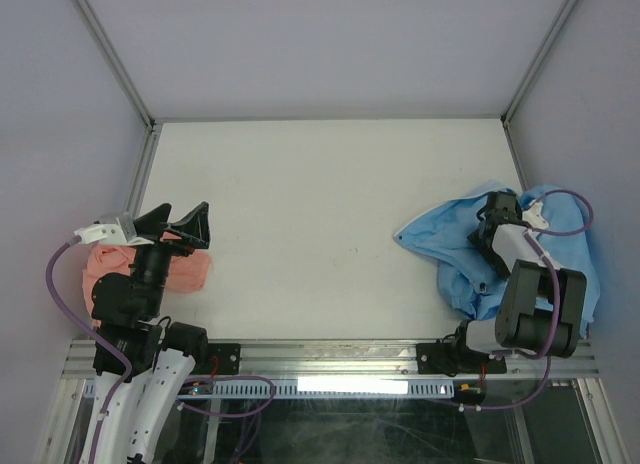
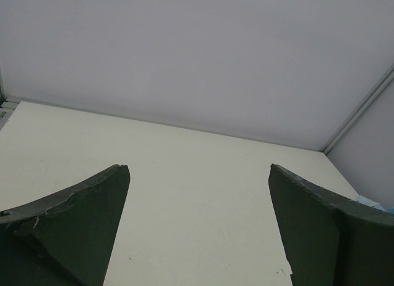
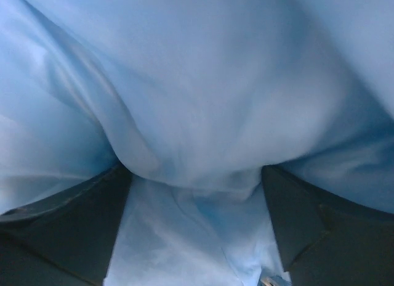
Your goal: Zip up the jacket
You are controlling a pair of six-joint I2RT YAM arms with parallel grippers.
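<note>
While both jaws gape wide (R pair pressed into jacket (image 1: 440, 234)), white table (image 1: 320, 214) sits betw. pale walls (image 1: 330, 44).

Crumpled salmon-pink garment (image 1: 192, 272) at the near-left edge of a white table (image 1: 320, 204), pale walls (image 1: 300, 44) around

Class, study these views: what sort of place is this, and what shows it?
Likely a robot test cell: white table, plain wall panels in metal framing, left arm and right arm bolted at its edge.
</note>
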